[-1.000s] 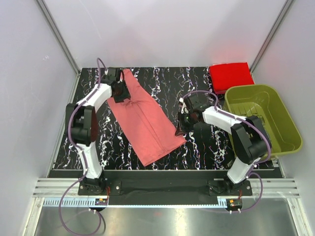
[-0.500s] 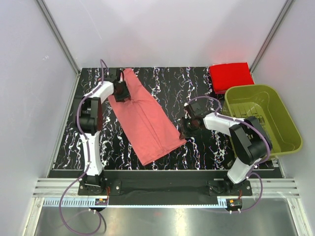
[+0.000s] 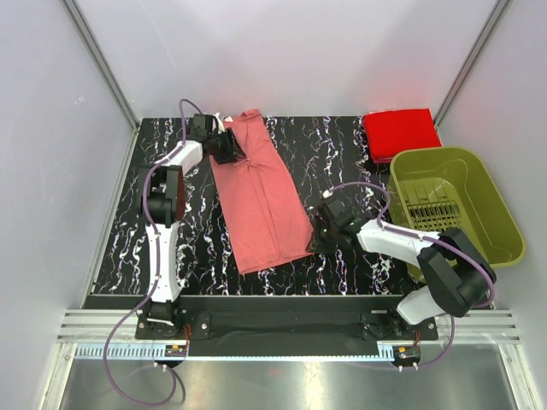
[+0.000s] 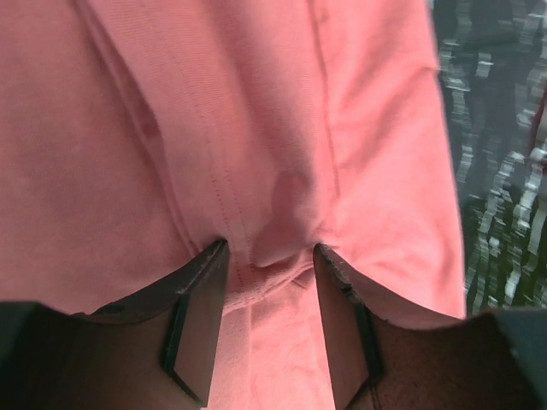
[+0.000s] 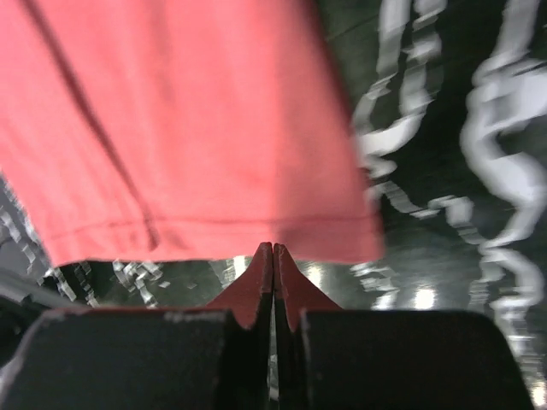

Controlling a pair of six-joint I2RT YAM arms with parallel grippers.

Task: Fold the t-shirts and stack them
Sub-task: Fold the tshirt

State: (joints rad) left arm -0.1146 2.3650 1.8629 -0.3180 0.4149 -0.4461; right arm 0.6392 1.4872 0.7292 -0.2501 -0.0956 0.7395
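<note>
Salmon-pink shirt [image 3: 261, 201] lies between the grippers: left gripper [image 4: 269, 249] is part open over a bunched fold at its far end, right gripper [image 5: 273, 249] is shut and empty by its near hem corner; folded red shirt [image 3: 402, 132] lies well beyond the right gripper

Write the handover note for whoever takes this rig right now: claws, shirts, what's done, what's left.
Left claw: part open over a bunched fold at the far end of the salmon-pink t-shirt.
Right claw: shut and empty near that shirt's near right hem corner.
Shirts: the salmon-pink one lies as a long narrow strip on the table, between the two claws. The red t-shirt sits folded at the far right corner, just beyond the green basket.
Done: red shirt folded; salmon one apparently folded lengthwise.
Left: fold the salmon shirt down short, then stack it with the red one.
</note>
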